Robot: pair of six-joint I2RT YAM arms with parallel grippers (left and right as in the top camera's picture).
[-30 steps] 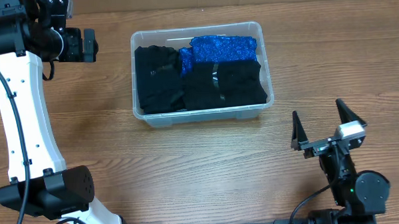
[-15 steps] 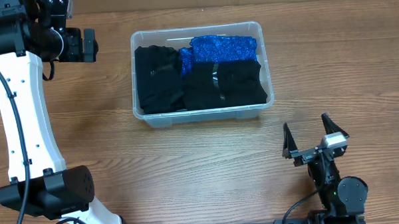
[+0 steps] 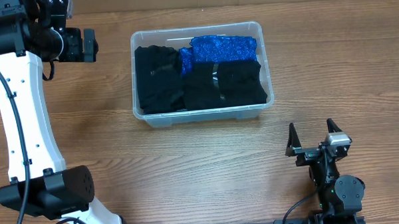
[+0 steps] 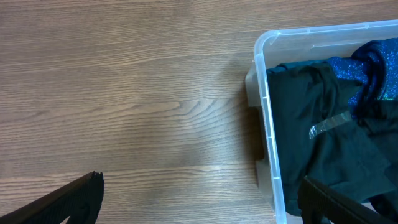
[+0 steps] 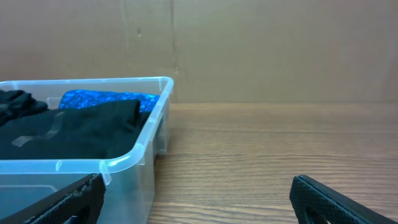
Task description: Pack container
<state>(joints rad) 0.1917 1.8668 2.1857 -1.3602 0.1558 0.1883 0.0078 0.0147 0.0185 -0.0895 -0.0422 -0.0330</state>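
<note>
Wood-grain desk (image 3: 187, 152) carries the container (image 3: 203, 114) at its far middle, filled with folded black clothes (image 3: 160, 80) and a blue glittery cloth (image 3: 224, 48). Only the overhead view shows both arms. The left tool (image 3: 91, 45) hangs well to the container's left, and the right tool (image 3: 311, 129) is near the front edge, apart from it. Each wrist view shows its own fingers spread wide and holding nothing. The right wrist and overhead views show the brown wall (image 5: 261, 50) behind the desk.
</note>
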